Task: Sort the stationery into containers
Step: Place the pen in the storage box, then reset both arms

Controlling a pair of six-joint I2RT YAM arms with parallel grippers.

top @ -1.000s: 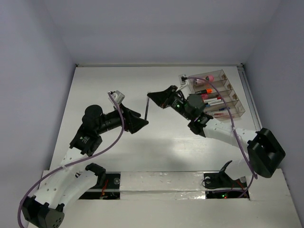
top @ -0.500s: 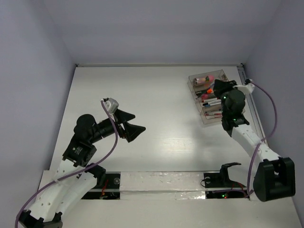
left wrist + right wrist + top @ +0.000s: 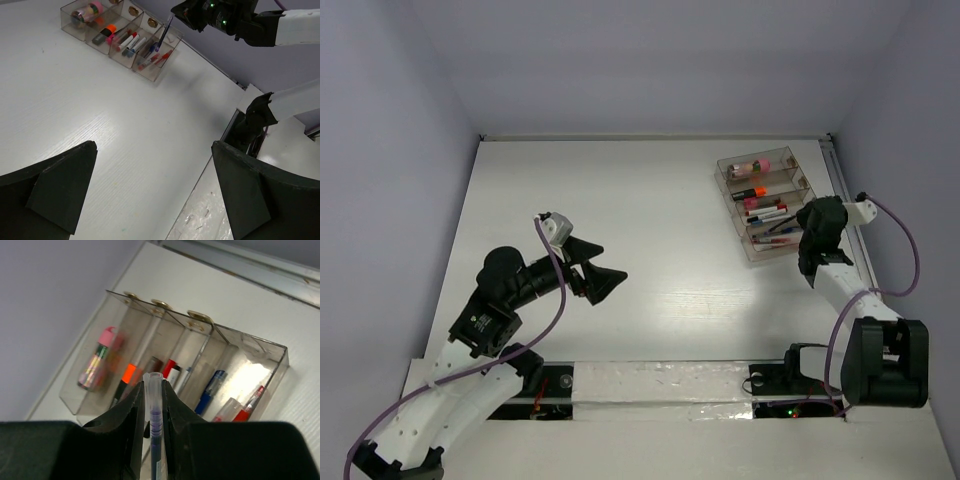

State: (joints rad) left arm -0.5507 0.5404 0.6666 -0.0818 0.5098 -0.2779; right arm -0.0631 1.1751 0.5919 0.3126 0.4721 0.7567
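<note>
The clear four-compartment organiser (image 3: 790,160) stands at the far right of the table. Stationery lies in it: a pink-capped tube (image 3: 97,360), an orange-capped highlighter (image 3: 127,375), a blue pen (image 3: 212,385) and a red pen (image 3: 250,402). My right gripper (image 3: 153,390) is shut on a thin blue pen (image 3: 155,425) with a clear end, held over the organiser's nearest compartment. In the left wrist view this pen (image 3: 165,32) slants over the last compartment. My left gripper (image 3: 612,260) hangs open and empty over the table's left middle (image 3: 154,147).
The table's right rail (image 3: 842,190) runs close behind the right arm. The taped front strip (image 3: 660,385) and the arm bases lie along the near edge. The enclosure's walls close in the back and sides.
The right arm has swung from the table's middle to the organiser's right side, carrying the pen. The left gripper has opened wide and drawn back slightly toward its base.
</note>
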